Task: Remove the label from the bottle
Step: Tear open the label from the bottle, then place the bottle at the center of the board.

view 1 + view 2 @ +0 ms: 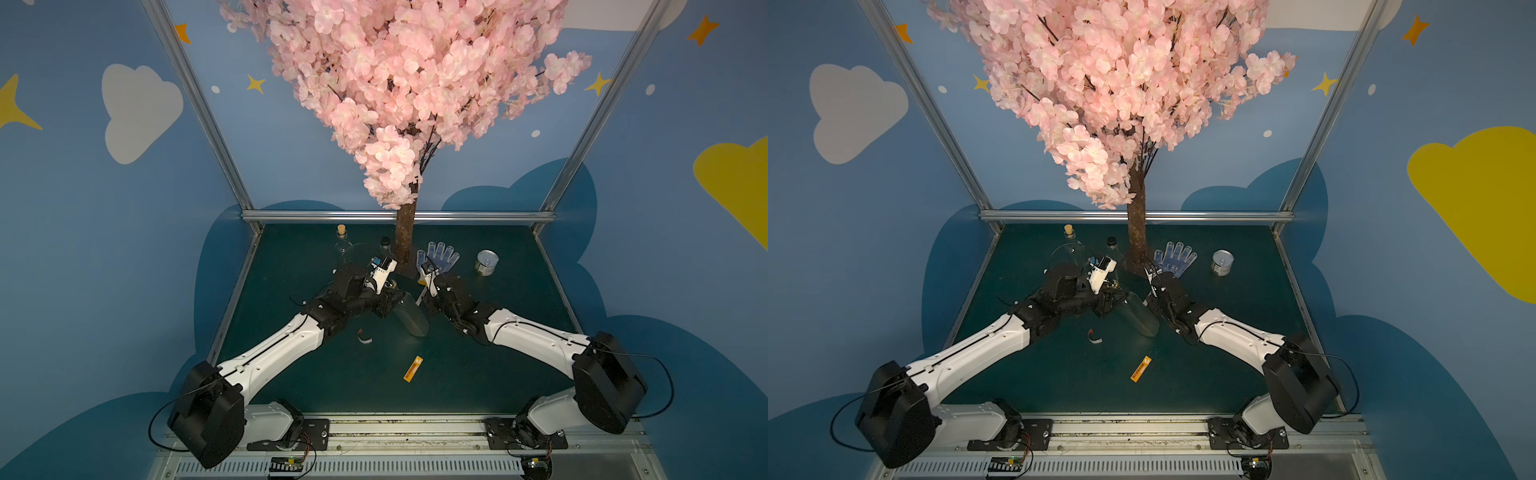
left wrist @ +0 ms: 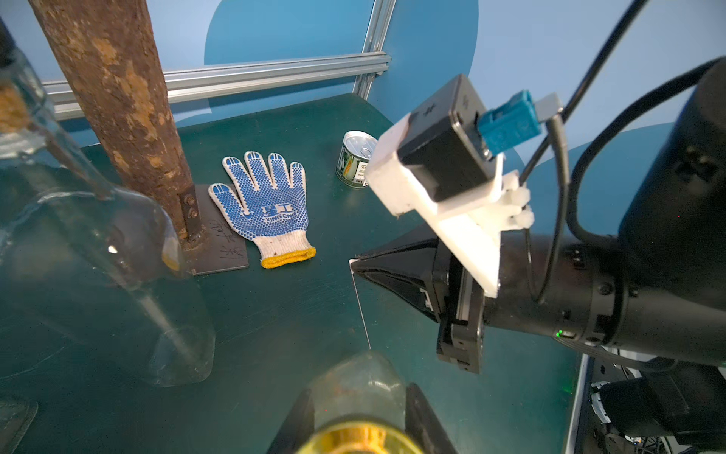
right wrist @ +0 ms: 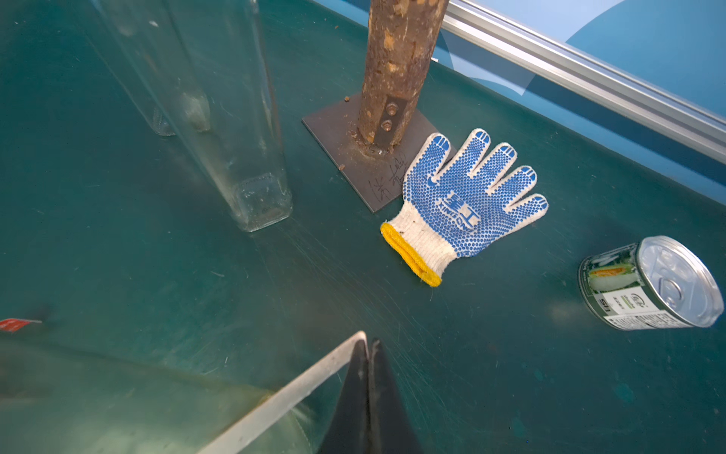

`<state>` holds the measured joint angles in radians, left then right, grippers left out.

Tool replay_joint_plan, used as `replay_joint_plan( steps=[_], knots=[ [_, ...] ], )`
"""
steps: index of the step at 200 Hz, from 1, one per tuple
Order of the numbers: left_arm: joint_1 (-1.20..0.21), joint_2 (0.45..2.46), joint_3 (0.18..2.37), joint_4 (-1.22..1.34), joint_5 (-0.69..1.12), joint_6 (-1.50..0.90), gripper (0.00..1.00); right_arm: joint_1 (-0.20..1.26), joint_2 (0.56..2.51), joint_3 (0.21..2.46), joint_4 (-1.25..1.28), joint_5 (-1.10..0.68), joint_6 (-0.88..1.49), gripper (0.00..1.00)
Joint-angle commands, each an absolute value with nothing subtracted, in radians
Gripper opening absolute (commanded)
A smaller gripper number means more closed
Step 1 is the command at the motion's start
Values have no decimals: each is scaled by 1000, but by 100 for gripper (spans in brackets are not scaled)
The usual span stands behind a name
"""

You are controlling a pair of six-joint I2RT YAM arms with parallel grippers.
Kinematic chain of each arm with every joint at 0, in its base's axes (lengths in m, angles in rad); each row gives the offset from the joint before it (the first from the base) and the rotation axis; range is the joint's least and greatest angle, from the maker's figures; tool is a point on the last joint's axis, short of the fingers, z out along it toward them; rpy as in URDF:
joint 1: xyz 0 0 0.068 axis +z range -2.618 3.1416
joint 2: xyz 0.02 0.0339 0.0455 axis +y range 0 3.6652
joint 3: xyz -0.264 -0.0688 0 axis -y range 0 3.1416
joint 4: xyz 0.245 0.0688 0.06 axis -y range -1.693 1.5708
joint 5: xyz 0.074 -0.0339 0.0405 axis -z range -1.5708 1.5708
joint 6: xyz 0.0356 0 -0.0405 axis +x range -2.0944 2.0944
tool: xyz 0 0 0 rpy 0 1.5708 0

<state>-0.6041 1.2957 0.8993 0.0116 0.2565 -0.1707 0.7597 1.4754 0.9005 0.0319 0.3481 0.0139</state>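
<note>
Right gripper [image 3: 367, 346] pinches the part-peeled label [image 3: 283, 397] tight; left gripper [image 2: 359, 397] clamps the bottle [image 1: 411, 318] by its neck, at six o'clock from the trunk [image 1: 405, 241]. A skewed pull could tear the label or twist the bottle loose.

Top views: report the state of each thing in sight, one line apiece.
bottle: gripped at neck by left pincer
label: partly peeled, end pinched in shut right pincer
can: upright, lid sealed
glove: flat, dotted side up
corked flask: upright, cork in
black-capped bottle: upright, capped
orange strip: loose on table
</note>
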Motion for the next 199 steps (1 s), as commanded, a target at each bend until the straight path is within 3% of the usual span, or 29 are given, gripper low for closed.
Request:
replay_joint_plan(
  steps=[1,101,199],
  knots=[
    [-606,1280,910,-3,321,-156,2,736,1490,938,76,378,2,0],
    [-606,1272,914,4,328,-160,2,725,1508,956,84,361,1,0],
    [-614,1259,988,-10,187,-251,2,710,1464,941,-32,314,68,0]
  ],
)
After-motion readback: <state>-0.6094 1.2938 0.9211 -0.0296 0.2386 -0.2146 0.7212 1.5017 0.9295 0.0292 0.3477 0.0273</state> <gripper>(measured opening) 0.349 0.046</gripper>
